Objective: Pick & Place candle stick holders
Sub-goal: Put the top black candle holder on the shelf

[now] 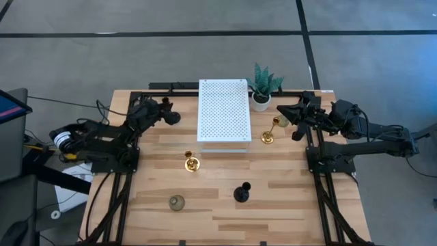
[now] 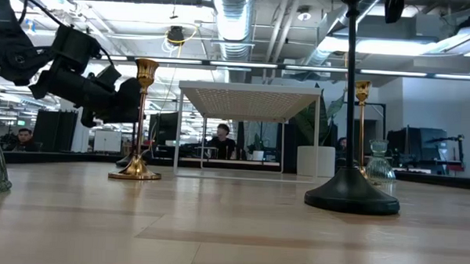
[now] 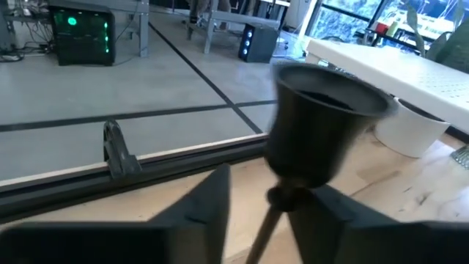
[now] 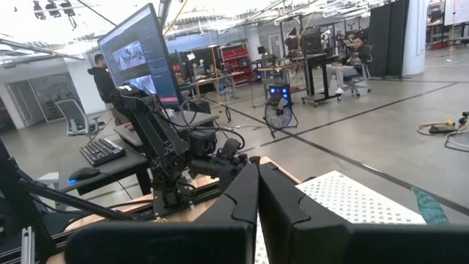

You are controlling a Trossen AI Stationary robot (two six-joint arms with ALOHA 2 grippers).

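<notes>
My left gripper (image 1: 169, 116) is at the table's far left, pointing level, open, with a slim black candle stick holder (image 3: 315, 125) between its fingers just under the cup. A second black holder (image 1: 242, 193) stands on its round base near the table's middle. Two gold holders (image 1: 192, 163) (image 1: 268, 135) stand upright. One pale-green glass holder (image 1: 177, 202) sits near the front, and another (image 2: 379, 162) stands beside the right-hand gold holder. My right gripper (image 4: 258, 192) hangs shut above the table's far right, with nothing in it. My left gripper comes level at the black holder's stem (image 3: 272, 220), right below the cup, with one finger on each side. A gap shows beside one finger (image 3: 212, 209). Whether the other finger touches the stem I cannot tell.
A white perforated stand (image 1: 224, 113) occupies the far middle of the table. A potted green plant (image 1: 263, 85) stands at its right. Bare wood lies along the near edge and between the scattered holders.
</notes>
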